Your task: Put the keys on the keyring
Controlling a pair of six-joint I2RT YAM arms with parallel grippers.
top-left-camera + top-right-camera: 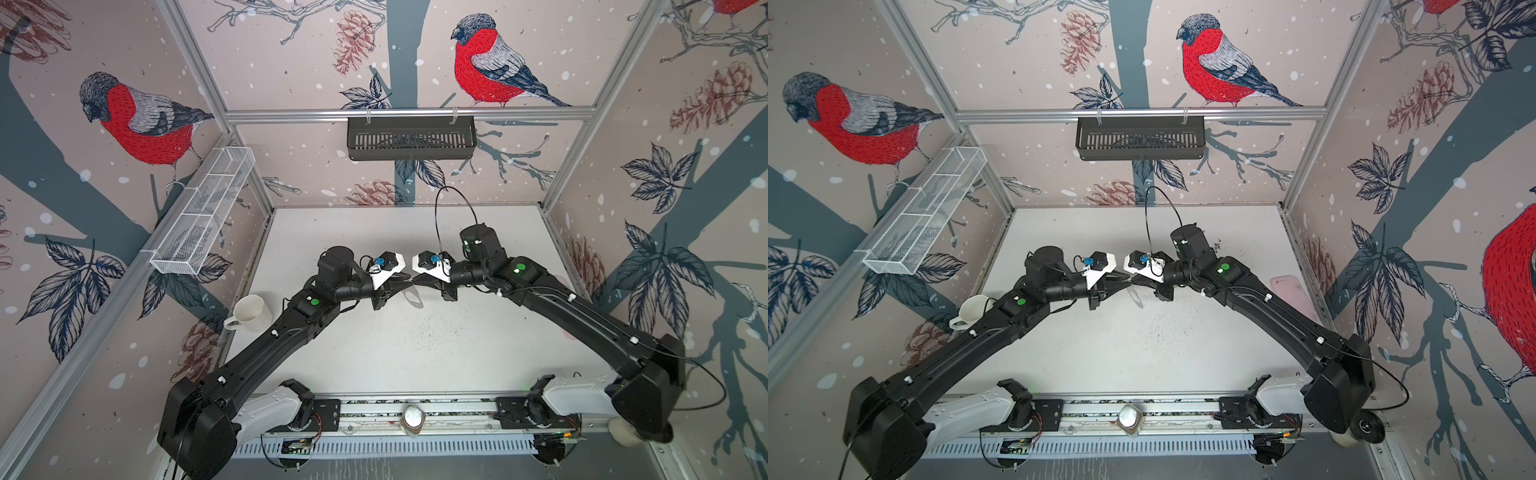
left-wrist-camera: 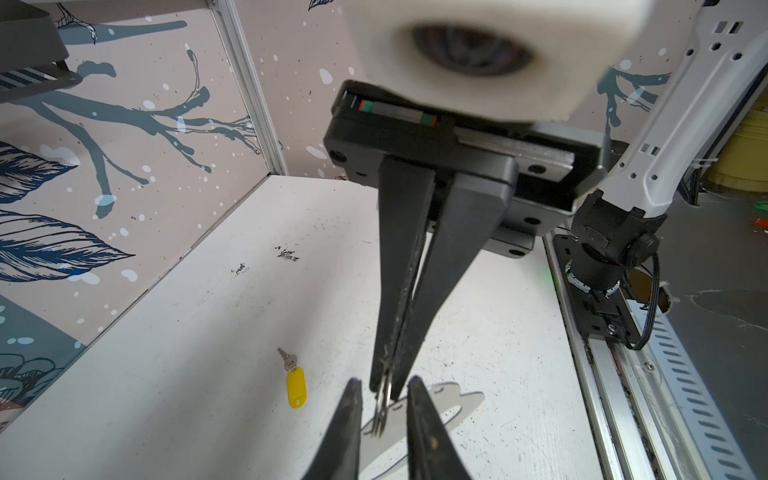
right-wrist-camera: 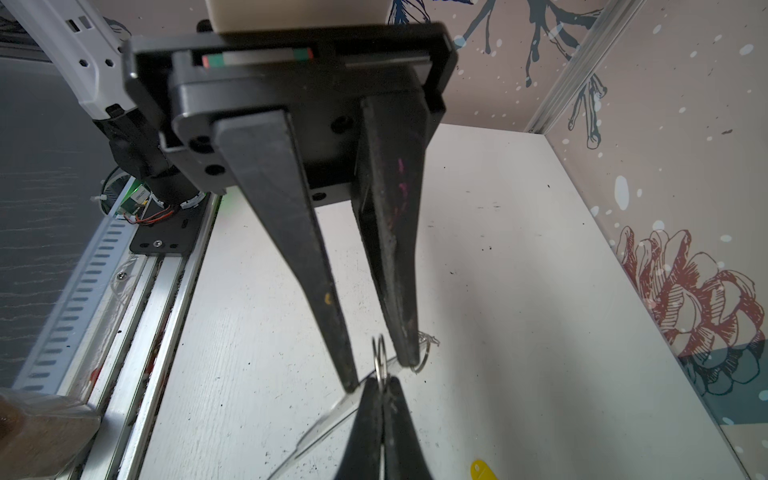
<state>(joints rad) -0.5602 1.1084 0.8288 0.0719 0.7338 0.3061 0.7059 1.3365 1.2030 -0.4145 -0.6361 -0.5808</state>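
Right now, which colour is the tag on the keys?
Bright yellow; the tag on the keys shows best in the left wrist view.

We see a bright yellow oval plastic key tag [image 2: 296,387] on a speckled white tabletop [image 2: 232,316], with red-breasted bullfinch wallpaper [image 1: 141,120] on pinkish walls.

Probably a lab: aluminium-framed robot cell [image 1: 407,113], bird-print walls.

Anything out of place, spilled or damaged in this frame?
Nothing spilled or damaged. Scattered black specks dirty the middle of the white tabletop. The small key with yellow oval tag lies alone there, while the right gripper is shut on a small metal ring between the left gripper's open fingers.
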